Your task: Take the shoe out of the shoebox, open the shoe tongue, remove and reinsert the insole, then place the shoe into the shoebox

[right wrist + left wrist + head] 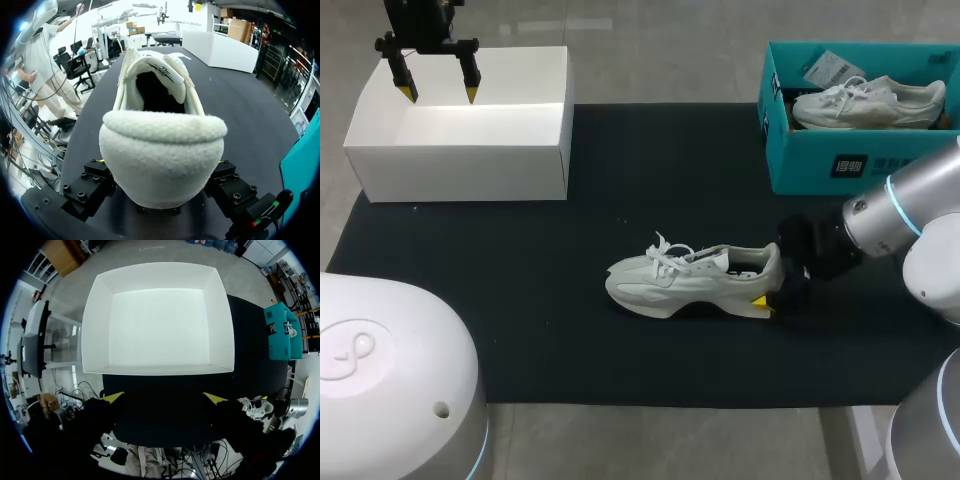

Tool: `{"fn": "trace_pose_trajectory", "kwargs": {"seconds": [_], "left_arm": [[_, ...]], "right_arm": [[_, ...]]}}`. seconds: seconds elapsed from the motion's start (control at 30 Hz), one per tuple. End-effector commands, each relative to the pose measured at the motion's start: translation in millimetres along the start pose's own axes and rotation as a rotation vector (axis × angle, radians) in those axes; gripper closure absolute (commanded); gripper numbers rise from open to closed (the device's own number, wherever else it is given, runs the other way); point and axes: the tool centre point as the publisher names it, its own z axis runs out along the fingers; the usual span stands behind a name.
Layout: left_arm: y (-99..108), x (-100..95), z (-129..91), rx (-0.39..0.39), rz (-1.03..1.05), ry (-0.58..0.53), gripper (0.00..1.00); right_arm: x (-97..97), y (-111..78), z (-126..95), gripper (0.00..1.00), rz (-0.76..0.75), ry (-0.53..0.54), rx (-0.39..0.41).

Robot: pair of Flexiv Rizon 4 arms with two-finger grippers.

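Observation:
A white sneaker (695, 280) lies on its sole in the middle of the black mat (520, 300), toe pointing left, laces loose. My right gripper (772, 282) is at its heel. In the right wrist view the fuzzy heel (162, 155) fills the space between the two fingers (92, 182), which press on it from both sides. The tongue stands up over the dark shoe opening. An empty white shoebox (460, 150) sits at the back left. My left gripper (440, 92) hangs open above that box (95, 330), its yellow tips wide apart with nothing between them (165, 397).
A teal shoebox (840, 165) at the back right holds a second white sneaker (865, 100) and a paper tag. The mat ends near the table's front edge. From the left wrist the teal box (277, 332) and the sneaker (255, 405) show off to one side.

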Motion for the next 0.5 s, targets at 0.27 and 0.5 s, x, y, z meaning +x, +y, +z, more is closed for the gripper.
{"fn": "trace_pose_trajectory", "kwargs": {"seconds": [0.27, 0.5], "left_arm": [[0.0, 0.0, 0.0, 0.0, 0.0, 0.0, 0.0], [16.3, 27.0, 1.4, -0.016, -0.076, -0.027, 0.0]], "right_arm": [[-0.3, 0.0, 2.6, 1.0, 0.0, -0.002, 0.001], [-0.3, 0.0, 2.6, 1.0, 0.0, -0.002, 0.001]]}}
